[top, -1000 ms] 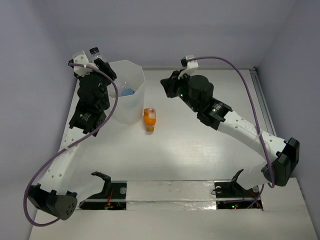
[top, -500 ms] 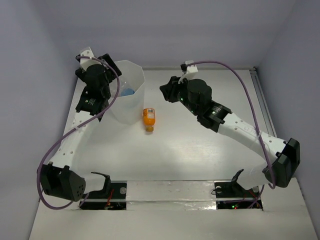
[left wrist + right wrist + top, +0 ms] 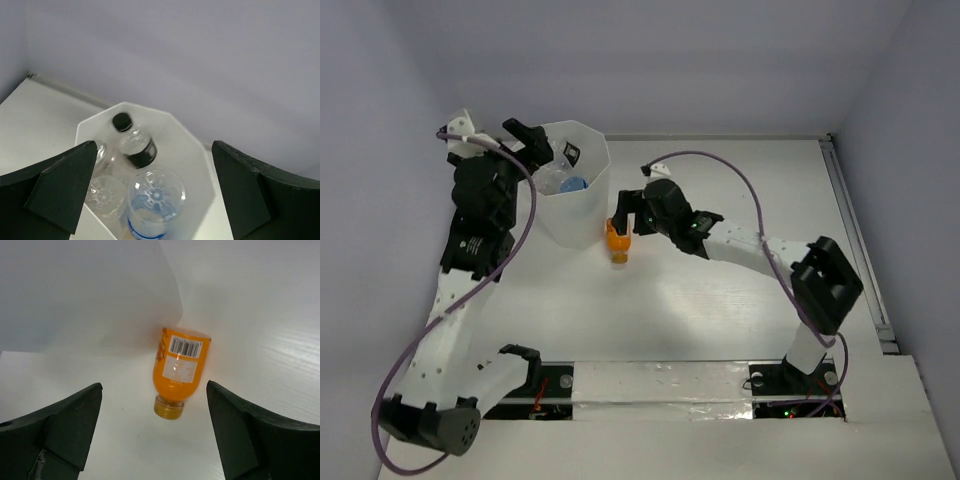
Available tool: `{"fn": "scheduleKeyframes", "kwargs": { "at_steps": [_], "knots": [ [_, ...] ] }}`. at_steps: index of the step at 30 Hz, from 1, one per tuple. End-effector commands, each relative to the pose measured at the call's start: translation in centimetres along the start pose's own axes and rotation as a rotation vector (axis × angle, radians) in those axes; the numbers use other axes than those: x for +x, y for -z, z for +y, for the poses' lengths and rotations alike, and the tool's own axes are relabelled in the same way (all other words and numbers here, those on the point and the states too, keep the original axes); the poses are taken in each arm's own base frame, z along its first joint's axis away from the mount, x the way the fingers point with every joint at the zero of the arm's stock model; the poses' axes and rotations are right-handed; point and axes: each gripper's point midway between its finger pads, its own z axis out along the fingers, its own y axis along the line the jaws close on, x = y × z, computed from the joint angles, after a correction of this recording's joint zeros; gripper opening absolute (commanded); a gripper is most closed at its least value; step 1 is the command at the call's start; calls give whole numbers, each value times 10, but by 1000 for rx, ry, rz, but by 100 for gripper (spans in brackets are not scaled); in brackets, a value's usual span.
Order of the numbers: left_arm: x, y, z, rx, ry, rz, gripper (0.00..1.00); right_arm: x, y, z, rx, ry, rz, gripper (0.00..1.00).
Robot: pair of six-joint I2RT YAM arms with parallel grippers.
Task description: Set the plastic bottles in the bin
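The bin, translucent white with an angled rim, stands at the back left. My left gripper hangs open over it with nothing between its fingers. Down inside the bin lie a black-capped bottle, a blue-labelled bottle and a clear bottle, all framed by the left gripper. An orange bottle lies on the table against the bin's right side, cap toward me. My right gripper is open just above it. Its wrist view shows the orange bottle lying untouched beyond the right gripper.
The bin wall stands directly behind the orange bottle. The table's white surface stretches to the right and front. Grey walls close off the back and both sides.
The left gripper opened over the bin and let the black-capped bottle drop inside. The right arm swung left and down to the orange bottle and opened.
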Motion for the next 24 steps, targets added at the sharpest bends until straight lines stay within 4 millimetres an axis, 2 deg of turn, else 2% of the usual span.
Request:
{"fn": "scheduleKeyframes", "kwargs": {
  "at_steps": [1, 2, 3, 4, 8, 9, 12, 14, 15, 16, 18, 19, 21, 22, 23, 24],
  "knots": [
    [-25, 28, -14, 99, 54, -58, 99, 13, -19, 12, -38, -52, 54, 91],
    [-27, 34, -17, 121, 55, -60, 99, 29, -30, 6, -19, -50, 95, 91],
    [-30, 44, -17, 133, 56, -61, 99, 30, -35, 7, -17, -55, 100, 92],
    [-23, 47, -14, 137, 51, -43, 99, 35, -40, 4, -4, -66, 112, 93],
    [-18, 70, -13, 185, 50, -27, 99, 59, -59, -10, 72, -100, 168, 93],
    [-16, 74, -12, 194, 48, -23, 99, 71, -66, -16, 89, -101, 195, 93],
    [-10, 94, -12, 242, 44, -6, 99, 78, -74, -16, 103, -121, 218, 91],
    [4, 101, -9, 261, 37, 28, 99, 85, -82, -19, 122, -136, 229, 87],
    [2, 109, -9, 275, 42, 18, 99, 86, -84, -22, 139, -139, 225, 85],
    [13, 111, -5, 276, 37, 39, 98, 88, -87, -25, 153, -148, 224, 78],
    [15, 123, -4, 305, 39, 37, 98, 87, -88, -30, 178, -155, 201, 69],
    [23, 125, 0, 297, 34, 60, 98, 86, -88, -31, 183, -163, 188, 55],
    [25, 132, 5, 296, 25, 60, 98, 79, -78, -32, 175, -169, 152, 42],
    [27, 138, 8, 297, 12, 60, 98, 74, -73, -34, 180, -168, 132, 38],
    [28, 140, 10, 295, 4, 61, 99, 53, -58, -28, 165, -171, 87, 38],
    [27, 143, 12, 289, -3, 55, 99, 54, -48, -35, 187, -160, 84, 38]
  ]
}}
